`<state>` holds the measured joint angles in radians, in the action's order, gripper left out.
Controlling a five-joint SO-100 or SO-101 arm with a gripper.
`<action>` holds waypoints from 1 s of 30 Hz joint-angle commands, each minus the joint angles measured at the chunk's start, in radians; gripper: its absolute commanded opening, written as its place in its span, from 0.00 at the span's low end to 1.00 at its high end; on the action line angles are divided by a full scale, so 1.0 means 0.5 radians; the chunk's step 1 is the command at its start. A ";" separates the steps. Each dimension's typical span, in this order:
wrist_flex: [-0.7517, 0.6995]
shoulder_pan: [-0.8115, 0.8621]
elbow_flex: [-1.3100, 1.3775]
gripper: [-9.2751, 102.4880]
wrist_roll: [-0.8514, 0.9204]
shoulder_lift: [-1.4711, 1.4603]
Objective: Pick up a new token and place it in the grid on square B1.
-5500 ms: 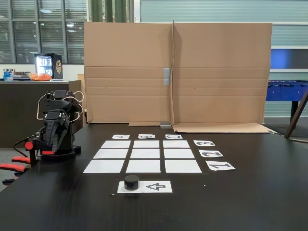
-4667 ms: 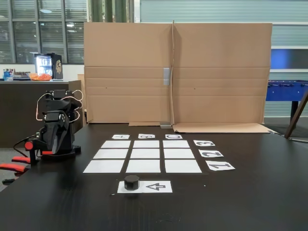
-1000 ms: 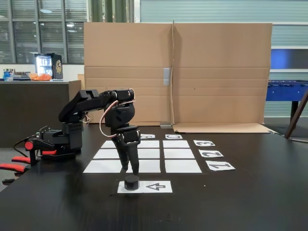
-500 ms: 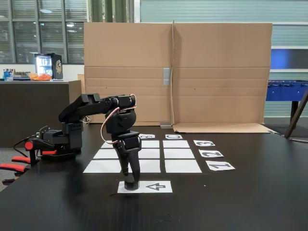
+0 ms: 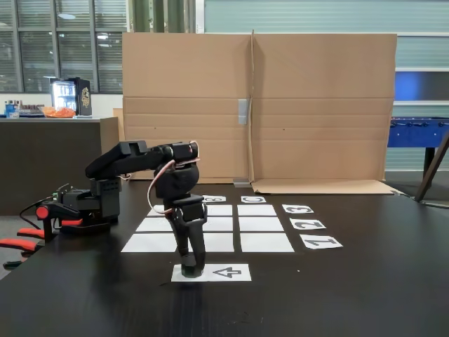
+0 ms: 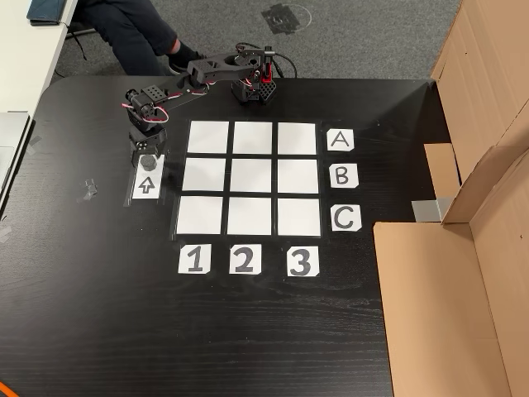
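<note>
Gripper (image 5: pixel 191 268) lowered over the token (image 6: pixel 148 161), fingers pointing straight down onto the arrow-printed sheet (image 5: pixel 228 272). Fingers set on either side of the token in the fixed view, token largely hidden between them; cannot tell whether clamped on it or merely straddling it. In the other view, token visible as a small black puck at the 12 o'clock end of the arrow sheet (image 6: pixel 145 184), just below the gripper (image 6: pixel 147 150) body, apparently resting on the paper.

Arm (image 6: pixel 207 70) reaching from its base (image 6: pixel 252 87) at 12 o'clock of the dark table (image 6: pixel 99 314) toward 9 o'clock of the grid (image 6: pixel 250 178). Grid of nine white rectangles, every square bare. Square B1 (image 6: pixel 203 174) at the middle of the grid's 9 o'clock column in the other view, just beside the arrow sheet but apart from it. Labels A, B, C (image 6: pixel 343 175) along the 3 o'clock side, labels 1, 2, 3 (image 6: pixel 243 260) along the 6 o'clock side.

Cardboard screen (image 5: pixel 256 105) standing upright behind the grid in the fixed view. Seated person's legs (image 6: pixel 132 29) beyond the table's 12 o'clock edge.
</note>
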<state>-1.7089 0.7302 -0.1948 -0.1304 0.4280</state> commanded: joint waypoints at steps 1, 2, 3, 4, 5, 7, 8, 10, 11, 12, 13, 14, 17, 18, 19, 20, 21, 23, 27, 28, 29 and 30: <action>0.009 0.015 0.074 0.34 -0.015 0.003; 0.009 0.015 0.080 0.34 -0.015 -0.003; 0.009 0.015 0.098 0.34 -0.015 -0.018; 0.009 0.015 0.114 0.34 -0.018 -0.031; 0.009 0.015 0.126 0.34 -0.018 -0.040; 0.009 0.015 0.150 0.34 -0.018 -0.064; 0.009 0.012 0.156 0.34 -0.018 -0.071; 0.009 0.009 0.169 0.33 -0.018 -0.086; 0.012 0.006 0.175 0.33 -0.018 -0.092; 0.012 0.006 0.184 0.33 -0.018 -0.092; 0.012 0.006 0.190 0.33 -0.021 -0.095; 0.012 0.006 0.193 0.33 -0.021 -0.095; 0.012 0.003 0.193 0.33 -0.021 -0.095; 0.012 0.003 0.196 0.33 -0.021 -0.095; 0.012 0.003 0.199 0.33 -0.021 -0.098; 0.012 0.003 0.199 0.33 -0.021 -0.101; 0.012 0.003 0.199 0.33 -0.021 -0.104; 0.012 0.003 0.202 0.33 -0.021 -0.114; 0.012 0.003 0.227 0.29 -0.025 -0.120; 0.012 0.006 0.239 0.28 -0.028 -0.126; 0.012 0.006 0.249 0.28 -0.034 -0.132; 0.015 0.006 0.258 0.28 -0.034 -0.138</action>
<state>-1.7089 0.7302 -0.1043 -0.1381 0.3559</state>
